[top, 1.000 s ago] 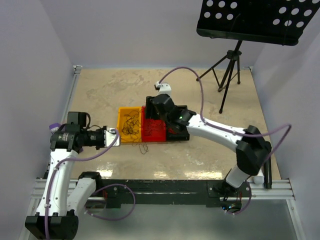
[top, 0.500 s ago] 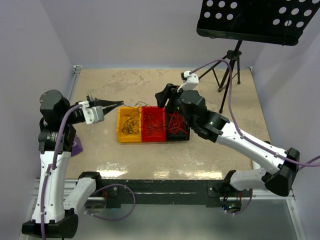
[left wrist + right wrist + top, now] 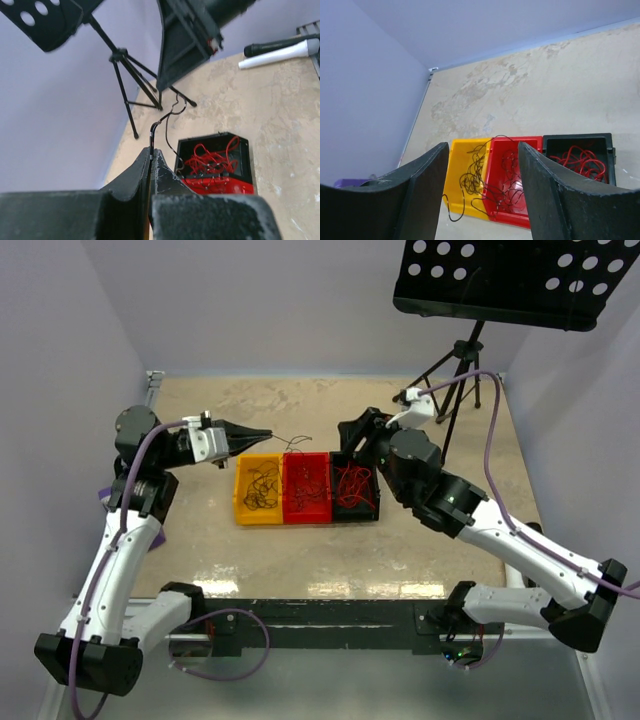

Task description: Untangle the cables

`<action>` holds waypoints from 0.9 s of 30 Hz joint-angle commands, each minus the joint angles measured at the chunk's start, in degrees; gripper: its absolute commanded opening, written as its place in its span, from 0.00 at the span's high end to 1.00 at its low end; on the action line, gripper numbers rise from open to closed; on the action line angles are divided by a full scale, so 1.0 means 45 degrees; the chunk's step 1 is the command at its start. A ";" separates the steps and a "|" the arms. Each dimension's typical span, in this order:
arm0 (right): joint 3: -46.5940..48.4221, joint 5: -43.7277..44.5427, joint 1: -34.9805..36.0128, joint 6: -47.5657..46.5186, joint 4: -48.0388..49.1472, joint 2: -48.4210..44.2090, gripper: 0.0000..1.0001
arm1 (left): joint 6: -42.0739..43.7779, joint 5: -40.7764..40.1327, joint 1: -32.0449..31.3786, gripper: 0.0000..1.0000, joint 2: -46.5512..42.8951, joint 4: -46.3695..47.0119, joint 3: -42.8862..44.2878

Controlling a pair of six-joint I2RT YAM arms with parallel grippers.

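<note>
Three bins stand side by side mid-table: yellow (image 3: 258, 490), red (image 3: 306, 488) and black (image 3: 354, 485). A tangle of thin black cables (image 3: 485, 175) lies across the yellow bin (image 3: 462, 160) and red bin (image 3: 520, 150). Red cables (image 3: 580, 162) lie in the black bin (image 3: 607, 142). My left gripper (image 3: 262, 433) is raised behind the yellow bin and shut on one thin black cable (image 3: 167, 112), which sticks out past its tips (image 3: 151, 150). My right gripper (image 3: 350, 430) hangs open and empty behind the black bin, its open jaws (image 3: 482, 147) facing the bins.
A black music stand (image 3: 510, 275) on a tripod (image 3: 455, 390) stands at the back right. A purple object (image 3: 105, 495) lies by the left wall. Walls close in the table on the left, back and right.
Both arms have risen from the bins. The left gripper moved from beside the yellow bin up and back, carrying one black cable. The right gripper lifted off the red bin and moved back right.
</note>
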 commanded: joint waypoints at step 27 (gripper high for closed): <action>-0.0378 0.0999 -0.0801 0.0587 -0.0105 -0.1063 0.36 | 0.6174 -0.9184 -0.4484 1.00 0.6184 -0.4453 -0.0974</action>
